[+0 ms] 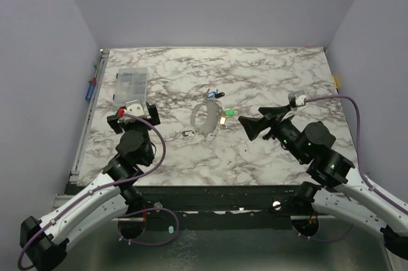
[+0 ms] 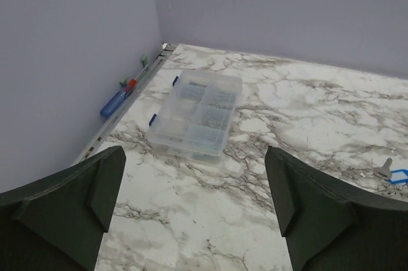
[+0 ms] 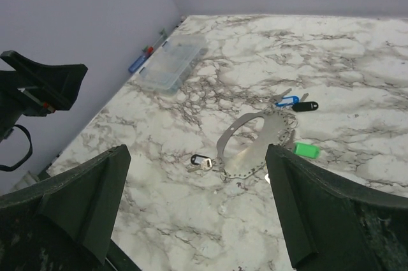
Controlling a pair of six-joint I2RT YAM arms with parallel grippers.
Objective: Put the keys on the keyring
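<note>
The keyring (image 3: 224,137) is lying flat near the middle of the bench (image 1: 287,73). The keys (image 1: 223,120) are lying loose around it: a blue key (image 3: 287,101) just beyond it toward the far edge, a green key (image 3: 306,150) at its right side, and a dark-headed key (image 3: 199,160) off its near-left side. The right gripper (image 1: 252,121) is hanging just right of the ring, its fingers spread wide and grasping nothing. The left gripper (image 1: 136,117) is sitting toward the bench's left edge, fingers likewise released and empty. It is just on the near side of a clear compartment box (image 2: 197,115). A blue-handled screwdriver (image 2: 118,100) is resting along the left edge.
</note>
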